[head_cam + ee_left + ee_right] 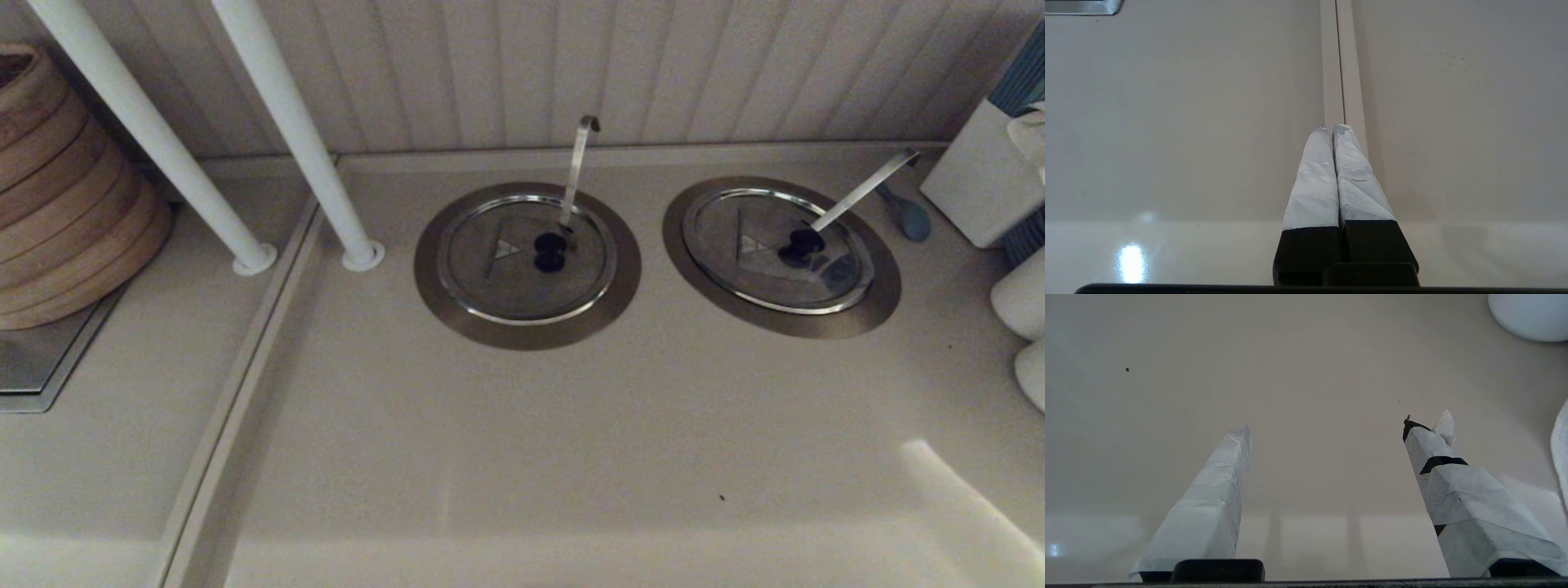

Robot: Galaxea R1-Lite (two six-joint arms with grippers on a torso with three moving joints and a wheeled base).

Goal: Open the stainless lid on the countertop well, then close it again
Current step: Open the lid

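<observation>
Right gripper [1327, 420], w/ white-wrapped fingers [1216, 486], is spread wide apart, gripping nothing, hovering over bare beige countertop [1306, 367]; a tiny dark speck [1127, 369] sits on the surface well off to one side & a round white object [1531, 314] shows at the pic's corner. Left gripper [1333, 127], also white-wrapped w/ black bases, is pressed together w/ nothing between, pointing along a raised beige seam strip [1339, 61] in the counter; a corner of a flat steel plate [1081, 6] is far ahead. Neither arm appears in the head view.

Head view: the round shiny stainless lid [780, 249] lies flat & closed on the countertop well w/ wide brushed-steel ring [886, 298], at the right rear of the counter. Its black knob [802, 242] is near centre, a faint triangle mark [751, 243] just left of it, & a long slanted flat steel ladle handle [865, 189] pokes up toward the back right. A blue-grey spoon [908, 216] lies just beyond the ring, near a white box [980, 184]. Left of it is the twin lidded ring [526, 265] w/ an upright hook-tipped handle [578, 167]. Further left: two white slanted poles [286, 122] & stacked wooden steamer baskets [65, 196].
</observation>
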